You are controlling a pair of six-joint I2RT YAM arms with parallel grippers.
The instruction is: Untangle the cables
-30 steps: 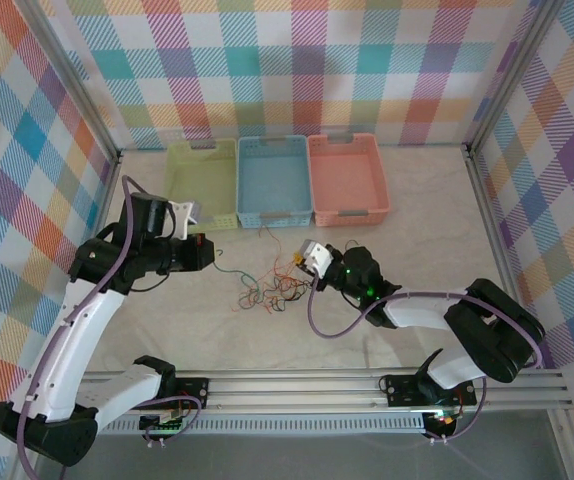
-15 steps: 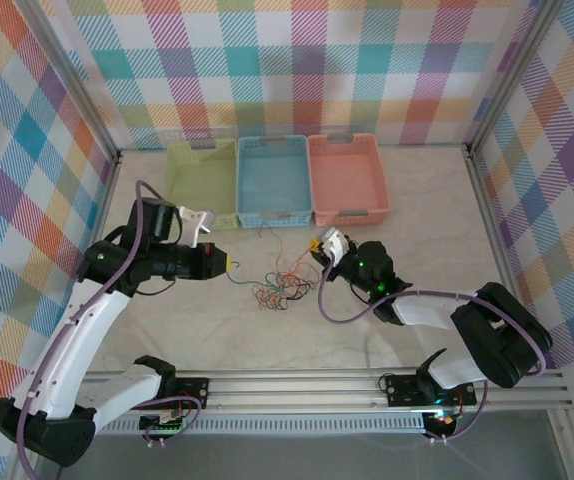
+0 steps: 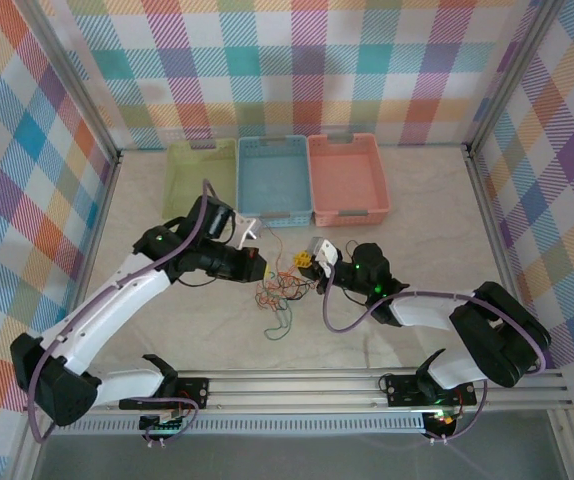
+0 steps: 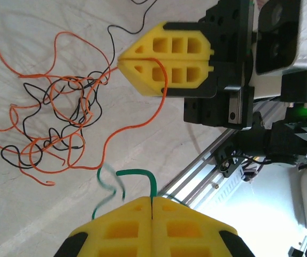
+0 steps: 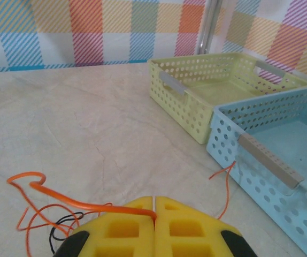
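left gripper (image 4: 152, 200) moved rightward, pinching green cable (image 4: 135, 172); right gripper (image 5: 154, 199) pinches orange cable (image 5: 62, 198), outside baskets (image 3: 275, 141).

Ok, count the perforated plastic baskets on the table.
3: pale green plastic basket on the left, light blue plastic basket in the middle, salmon-pink plastic basket on the right.

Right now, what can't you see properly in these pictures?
1. Top view: the tangle is too small to tell which cable crosses which.
2. Left wrist view: the green cable is blurred near the lens, and the left hand hides the rest of it.
3. Right wrist view: the orange cable runs out of sight behind the right hand. The right edge cuts off the blue basket.
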